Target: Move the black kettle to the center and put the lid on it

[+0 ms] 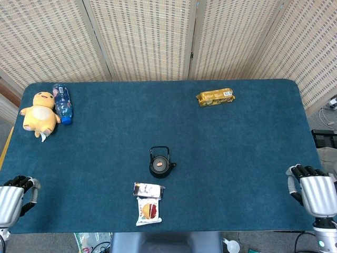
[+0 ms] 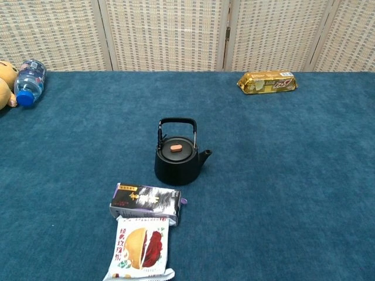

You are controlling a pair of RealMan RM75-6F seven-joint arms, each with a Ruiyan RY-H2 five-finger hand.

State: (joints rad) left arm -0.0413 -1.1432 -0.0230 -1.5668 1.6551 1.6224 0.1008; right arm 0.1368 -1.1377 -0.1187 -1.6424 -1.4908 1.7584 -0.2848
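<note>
The kettle point(image 2: 177, 160) stands mid-table with its lid point(image 2: 176, 148) on (handle upright). Left hand point(image 1: 11, 198) and right hand point(image 1: 316, 191) sit at the table's near corners, fingers curled, holding nothing, well apart from it.

Open blue surface point(image 1: 253, 142) on every side of the kettle point(image 1: 160, 162) but the near one. Just in front of the kettle, two snack packs point(image 2: 145, 202), one behind the other, blocking a straight approach from the near edge. Far right of the kettle, a gold packet point(image 1: 215, 97); far left, a bottle point(image 1: 62, 103) touching a plush toy point(image 1: 38, 113). Well apart from the kettle, both.
</note>
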